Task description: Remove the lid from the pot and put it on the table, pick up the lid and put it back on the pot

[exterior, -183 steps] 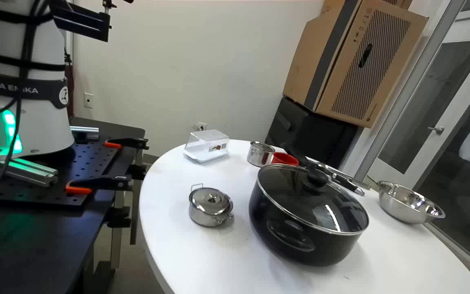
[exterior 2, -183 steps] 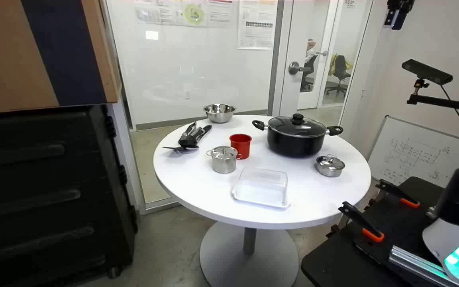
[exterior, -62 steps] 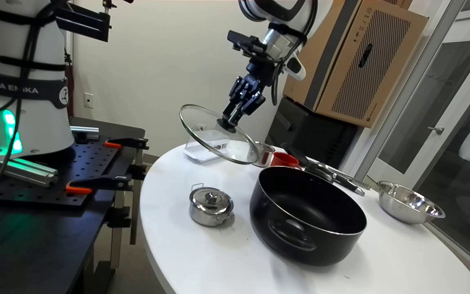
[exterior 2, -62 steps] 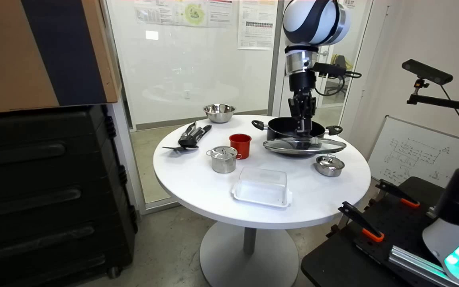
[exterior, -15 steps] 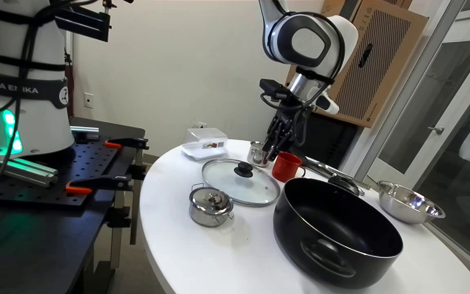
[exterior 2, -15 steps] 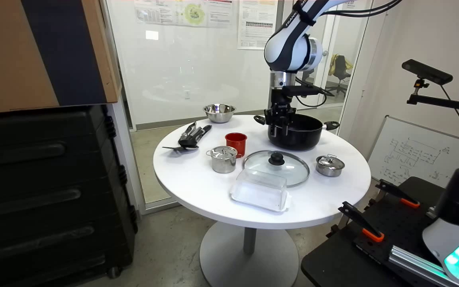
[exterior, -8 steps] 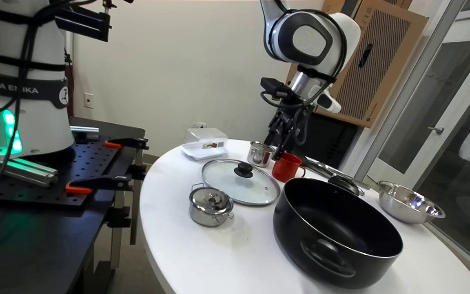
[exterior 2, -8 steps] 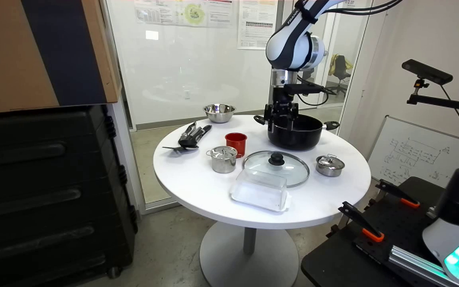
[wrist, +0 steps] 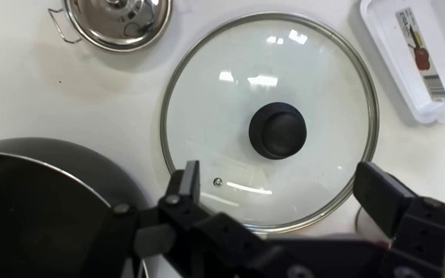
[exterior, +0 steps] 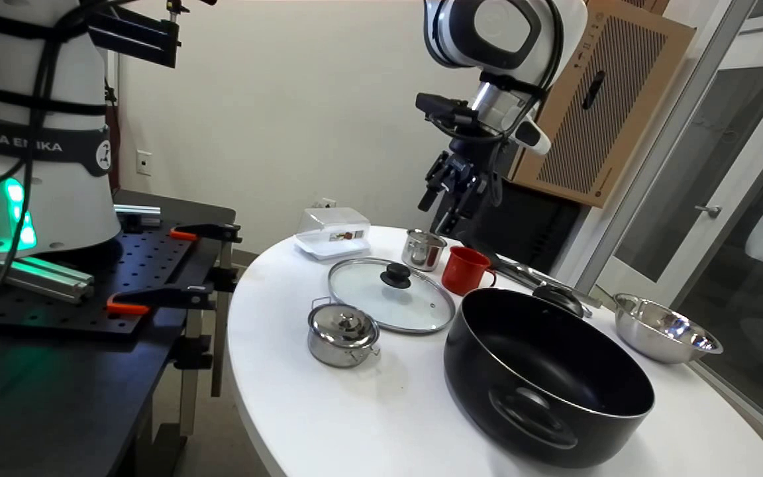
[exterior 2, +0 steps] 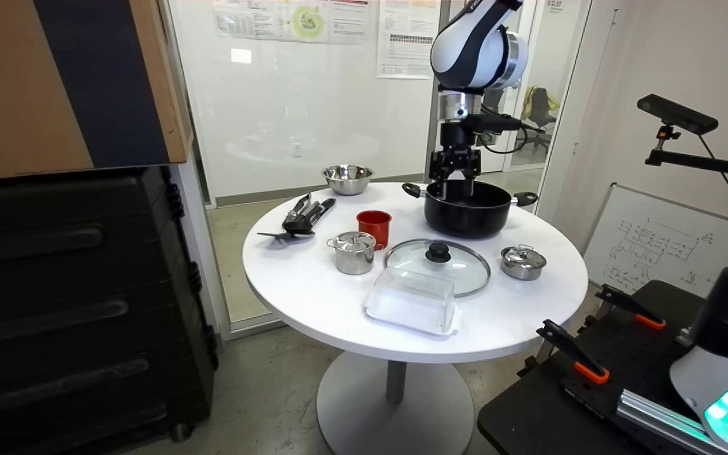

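Note:
The lid (wrist: 214,123), clear glass with a metal rim, lies flat on the white table (exterior: 388,424), its black knob (wrist: 278,131) upward. Uncovered and upright beside it stands the black pot (exterior: 487,391), also in an exterior view (exterior 2: 468,221); the wrist view catches only part of its rim. My gripper (exterior: 436,216) hangs in the air above the table, clear of lid and pot. Its fingers (wrist: 377,193) are spread wide with nothing between them. From the wrist camera the gripper (wrist: 278,170) appears over the near part of the lid, the knob lying beyond the fingertips.
Around the lid stand a small silver tin (exterior: 342,338), a clear plastic box (exterior: 333,233), a small steel pot (exterior 2: 355,253) and a red cup (exterior: 464,270). Utensils (exterior 2: 304,218) and a steel bowl (exterior 2: 347,180) sit farther off on the table.
Earlier the lid covered the pot, then hung from my gripper; now it rests on the table. The pot has shifted slightly. Within the last second my gripper has opened wider and risen.

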You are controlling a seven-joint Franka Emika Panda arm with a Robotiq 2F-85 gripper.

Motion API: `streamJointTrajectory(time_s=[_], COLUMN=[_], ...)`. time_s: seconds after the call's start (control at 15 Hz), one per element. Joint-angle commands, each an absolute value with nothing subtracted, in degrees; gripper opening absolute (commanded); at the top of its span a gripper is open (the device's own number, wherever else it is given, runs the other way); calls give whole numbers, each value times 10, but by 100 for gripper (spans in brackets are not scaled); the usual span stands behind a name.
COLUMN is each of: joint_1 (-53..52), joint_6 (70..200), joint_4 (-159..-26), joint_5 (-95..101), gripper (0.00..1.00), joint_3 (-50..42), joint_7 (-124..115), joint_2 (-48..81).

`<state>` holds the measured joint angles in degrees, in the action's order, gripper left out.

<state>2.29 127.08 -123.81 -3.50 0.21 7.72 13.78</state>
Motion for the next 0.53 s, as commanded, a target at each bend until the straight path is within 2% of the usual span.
streamJointTrajectory(time_s=[0.0,0.47], joint_1=[22,22], joint_6=[1262,1261], joint_4=[-1244,-1246], joint_5=[-28,-27], gripper=[100,100], joint_3=[2,2], joint_7=[91,93], joint_2=[129,128])
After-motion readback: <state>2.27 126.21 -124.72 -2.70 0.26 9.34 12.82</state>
